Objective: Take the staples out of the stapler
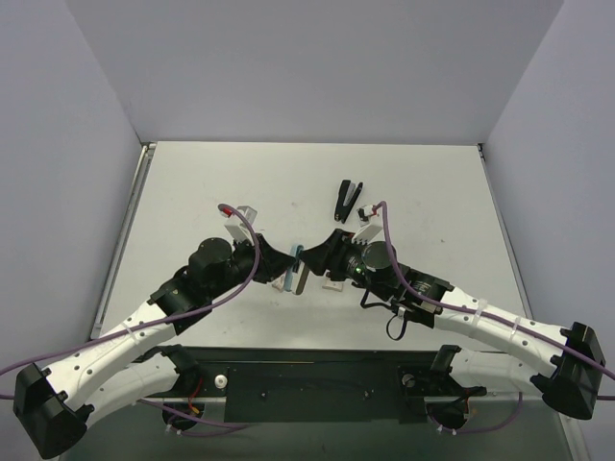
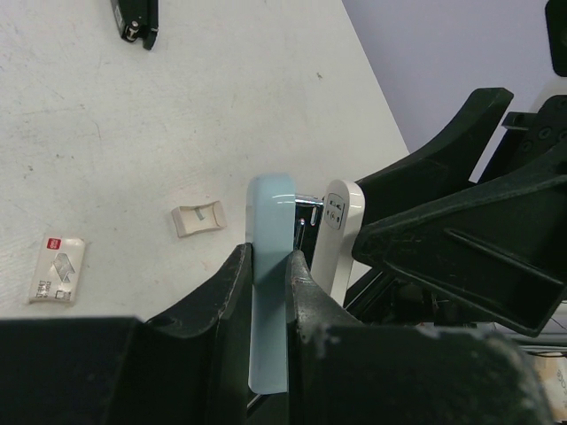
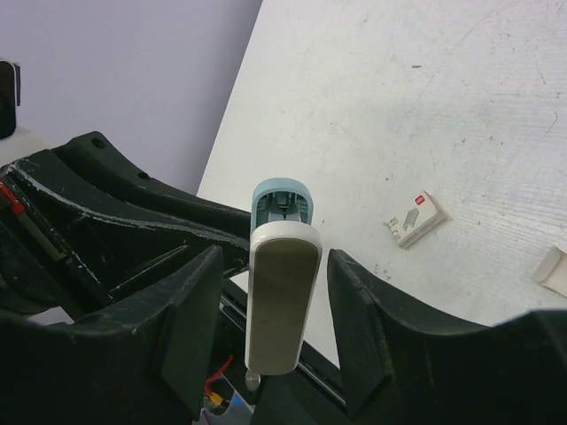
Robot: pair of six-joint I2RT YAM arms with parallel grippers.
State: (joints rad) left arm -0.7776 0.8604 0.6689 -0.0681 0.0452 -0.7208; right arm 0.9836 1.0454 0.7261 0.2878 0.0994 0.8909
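The slim black stapler (image 1: 348, 199) lies hinged open on the table beyond both arms, also seen at the top edge of the left wrist view (image 2: 135, 19); no gripper touches it. My left gripper (image 2: 270, 283) is shut on a light-blue bar (image 2: 270, 266) held upright above the table, with a white arm (image 2: 337, 230) hinged off it. My right gripper (image 3: 275, 274) is open around that white arm (image 3: 282, 301), with a gap on each side. A bit of metal shows between the bar and the arm. No staples are visible.
A small white staple box (image 3: 415, 219) lies on the table below the grippers, also in the left wrist view (image 2: 57, 268). A small cream cap (image 2: 199, 219) lies beside it. Both arms (image 1: 288, 261) meet at mid-table. The table's left edge runs well away.
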